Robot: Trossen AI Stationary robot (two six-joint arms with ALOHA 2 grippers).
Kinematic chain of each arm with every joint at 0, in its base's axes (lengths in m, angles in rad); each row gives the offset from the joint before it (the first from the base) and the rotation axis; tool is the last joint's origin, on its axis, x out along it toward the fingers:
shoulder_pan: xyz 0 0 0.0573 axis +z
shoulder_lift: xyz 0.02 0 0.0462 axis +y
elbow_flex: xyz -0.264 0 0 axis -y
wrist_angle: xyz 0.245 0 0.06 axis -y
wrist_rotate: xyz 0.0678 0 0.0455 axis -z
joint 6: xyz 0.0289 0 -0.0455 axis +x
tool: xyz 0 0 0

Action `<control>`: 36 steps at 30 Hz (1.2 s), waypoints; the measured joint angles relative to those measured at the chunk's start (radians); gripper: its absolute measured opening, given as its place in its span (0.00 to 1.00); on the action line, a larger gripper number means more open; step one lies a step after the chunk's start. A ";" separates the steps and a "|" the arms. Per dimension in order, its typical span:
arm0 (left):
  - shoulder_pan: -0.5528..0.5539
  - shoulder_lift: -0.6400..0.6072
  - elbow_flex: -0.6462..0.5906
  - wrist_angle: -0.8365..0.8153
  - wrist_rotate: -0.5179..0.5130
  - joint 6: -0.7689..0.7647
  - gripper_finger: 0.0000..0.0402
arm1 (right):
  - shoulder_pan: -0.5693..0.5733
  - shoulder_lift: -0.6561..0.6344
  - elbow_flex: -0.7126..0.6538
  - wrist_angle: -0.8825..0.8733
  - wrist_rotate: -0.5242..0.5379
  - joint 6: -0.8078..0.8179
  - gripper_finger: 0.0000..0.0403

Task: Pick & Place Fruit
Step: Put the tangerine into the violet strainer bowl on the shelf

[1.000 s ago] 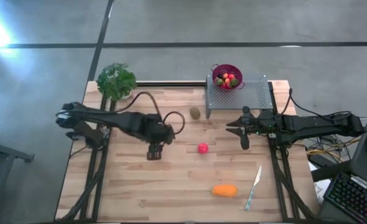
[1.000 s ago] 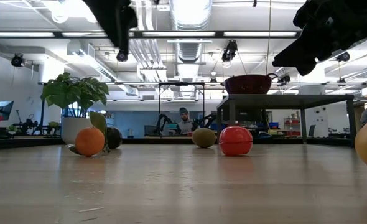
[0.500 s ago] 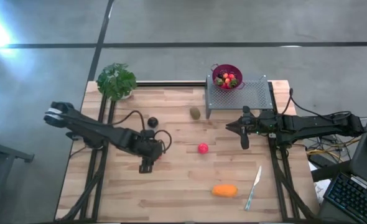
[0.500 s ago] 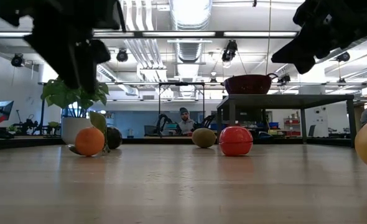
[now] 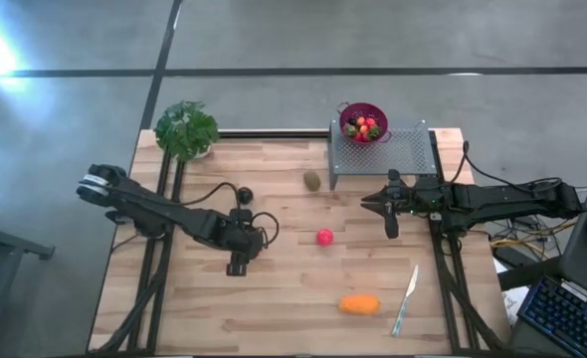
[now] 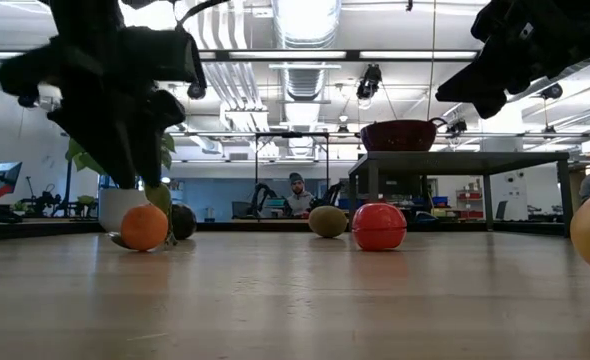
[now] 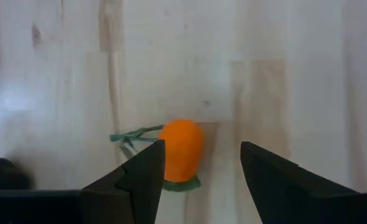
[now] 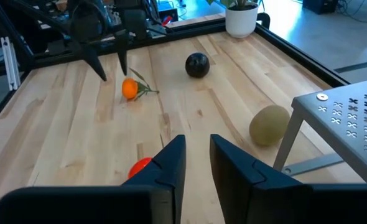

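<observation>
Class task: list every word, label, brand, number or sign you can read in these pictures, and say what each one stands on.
None: no text can be read in any view.
The fruit, the wooden table, the metal rack and the bowl carry no visible lettering.
The room behind the table in the low view shows no readable sign.

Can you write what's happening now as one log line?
left gripper: open over small orange fruit with green leaf | right gripper: waiting near metal rack

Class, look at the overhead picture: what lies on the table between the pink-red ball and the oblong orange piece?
Nothing: in the high view, only bare wood separates the pink-red ball from the oblong orange piece.
</observation>
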 joint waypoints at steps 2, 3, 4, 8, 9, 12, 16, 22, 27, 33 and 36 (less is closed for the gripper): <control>0.006 0.019 0.000 0.002 -0.018 0.018 0.53 | 0.000 0.000 0.000 0.000 0.000 0.000 0.19; 0.010 0.031 0.000 0.008 -0.019 0.027 0.52 | 0.000 0.000 0.000 0.000 0.000 0.000 0.20; 0.014 0.043 0.000 0.013 -0.019 0.033 0.52 | 0.000 0.000 0.000 0.000 0.000 0.000 0.20; 0.024 0.093 0.000 0.010 -0.019 0.040 0.52 | 0.000 0.000 0.000 0.000 0.000 0.001 0.23; 0.025 0.104 0.000 0.010 -0.019 0.040 0.52 | 0.000 0.000 0.000 0.000 0.000 0.002 0.23; 0.026 0.129 0.000 0.007 -0.018 0.040 0.52 | 0.000 0.000 0.000 -0.001 0.000 0.001 0.24; 0.026 0.148 0.000 0.004 -0.020 0.040 0.52 | 0.000 0.000 0.000 -0.001 0.000 0.002 0.25; 0.026 0.171 0.000 -0.001 -0.039 0.034 0.47 | 0.000 0.000 0.000 -0.001 0.000 0.003 0.23; 0.026 0.175 0.001 -0.001 -0.047 0.034 0.40 | 0.000 0.000 -0.001 -0.001 0.000 0.000 0.18; 0.026 0.167 0.002 -0.005 -0.051 0.021 0.37 | 0.000 0.000 -0.001 -0.001 0.000 0.001 0.13; 0.026 0.158 0.012 -0.004 -0.051 0.018 0.38 | 0.000 0.000 -0.001 -0.001 0.000 0.003 0.11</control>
